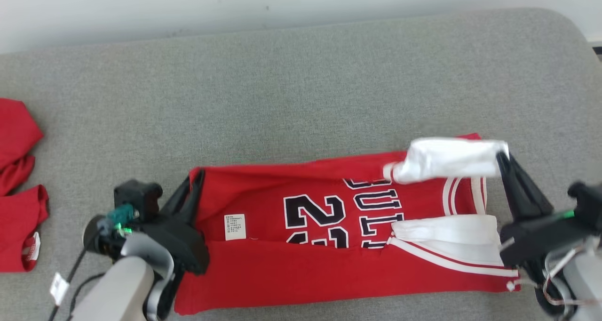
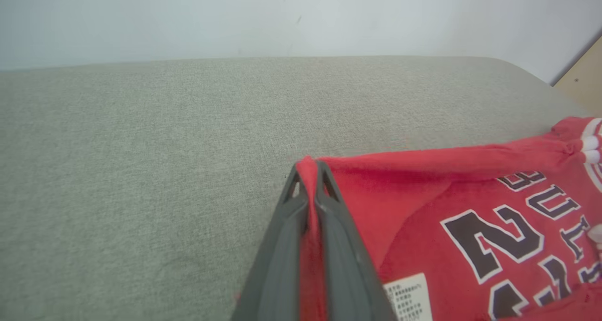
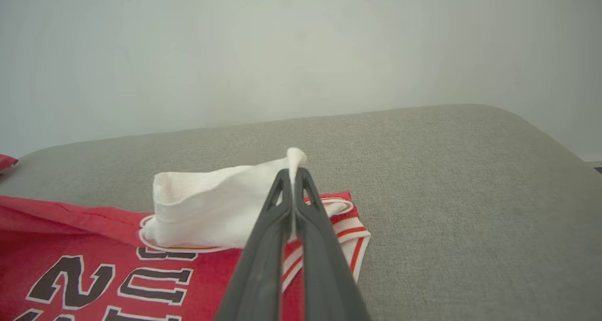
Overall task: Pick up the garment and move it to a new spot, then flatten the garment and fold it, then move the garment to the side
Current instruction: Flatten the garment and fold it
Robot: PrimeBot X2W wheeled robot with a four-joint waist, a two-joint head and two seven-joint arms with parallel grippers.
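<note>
Both jaws pressed together: we saw left gripper point(image 1: 196, 177) pinch the jersey point(image 1: 291, 274) at nine o'clock, right gripper point(image 1: 502, 158) its white sleeve point(image 1: 447, 163) at three, probably folding the far edge over.

The garment point(image 1: 301, 274) — soft, matt red cloth; the grey surface point(image 1: 301, 76) — coarse woven fabric; left hand point(image 2: 308, 168) matt dark plastic.

- The far half of the surface point(image 1: 301, 76), from the jersey point(image 1: 282, 283) back to the wall point(image 1: 282, 1), lies bare.
- Red clothes point(image 1: 16, 194) crowd the left edge; a bare strip separates them from the left end effector point(image 1: 195, 177).
- Beyond the right end effector point(image 1: 502, 158), a narrow bare margin runs to the edge.
</note>
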